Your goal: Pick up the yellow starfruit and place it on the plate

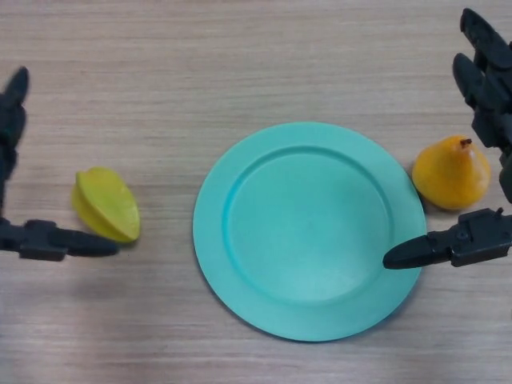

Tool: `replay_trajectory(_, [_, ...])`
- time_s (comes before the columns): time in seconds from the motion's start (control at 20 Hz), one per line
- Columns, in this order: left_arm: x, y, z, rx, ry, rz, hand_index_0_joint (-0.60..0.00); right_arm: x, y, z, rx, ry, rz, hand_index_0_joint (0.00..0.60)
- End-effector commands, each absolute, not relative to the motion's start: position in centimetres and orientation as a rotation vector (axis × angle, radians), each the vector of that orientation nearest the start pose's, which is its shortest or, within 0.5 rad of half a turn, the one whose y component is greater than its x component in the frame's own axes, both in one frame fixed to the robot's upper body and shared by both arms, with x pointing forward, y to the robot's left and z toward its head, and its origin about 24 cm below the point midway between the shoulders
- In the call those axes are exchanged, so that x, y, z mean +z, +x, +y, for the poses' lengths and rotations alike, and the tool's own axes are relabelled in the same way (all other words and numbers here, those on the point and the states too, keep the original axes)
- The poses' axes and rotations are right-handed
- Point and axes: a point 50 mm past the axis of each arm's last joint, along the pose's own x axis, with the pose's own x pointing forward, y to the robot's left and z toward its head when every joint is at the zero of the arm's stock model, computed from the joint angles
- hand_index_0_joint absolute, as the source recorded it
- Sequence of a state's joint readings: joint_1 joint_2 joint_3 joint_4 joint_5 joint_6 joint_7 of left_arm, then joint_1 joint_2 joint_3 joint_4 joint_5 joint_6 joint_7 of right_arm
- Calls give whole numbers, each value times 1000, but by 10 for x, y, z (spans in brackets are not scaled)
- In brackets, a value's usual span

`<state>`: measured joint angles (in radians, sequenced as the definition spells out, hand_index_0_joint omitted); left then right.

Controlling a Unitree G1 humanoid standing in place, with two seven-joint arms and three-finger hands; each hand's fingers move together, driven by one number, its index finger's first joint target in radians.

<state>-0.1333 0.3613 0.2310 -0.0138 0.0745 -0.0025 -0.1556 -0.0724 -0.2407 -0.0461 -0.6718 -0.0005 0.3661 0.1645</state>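
Observation:
The yellow starfruit (pixel 106 204) lies on the wooden table left of the teal plate (pixel 240 264), which has nothing on it. My left hand (pixel 48 240) is at the left edge, open, its thumb reaching just below the starfruit and its fingers up at the far left; the starfruit sits between them, not held. At the right edge my right hand (pixel 468 240) is open too, its thumb over the plate's right rim and its fingers raised above.
An orange-yellow pear (pixel 452 173) stands just right of the plate, between my right hand's thumb and fingers. The wooden table (pixel 256 64) spreads behind the plate.

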Motion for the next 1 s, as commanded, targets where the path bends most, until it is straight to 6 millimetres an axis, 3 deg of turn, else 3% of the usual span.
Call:
replay_trajectory(0.05, [139,271,262,124,521,-322,0,206,219,-164,146,-262,-571,0])
replay_trajectory(0.2, [123,274,259,103,520,-253,0,206,218,-164,148,-264,-564,0])
replay_trajectory(0.85, [101,295,257,144,545,-259,0,207,216,-167,137,-273,-551,0])
replay_trajectory(0.9, [105,296,258,188,527,-306,-50,209,216,-167,133,-280,-554,0])
replay_trajectory(0.95, [105,296,258,186,525,-306,-150,209,216,-167,133,-283,-554,0])
replay_trajectory(1.0, [104,296,257,165,514,-307,-300,208,215,-168,133,-290,-555,0])
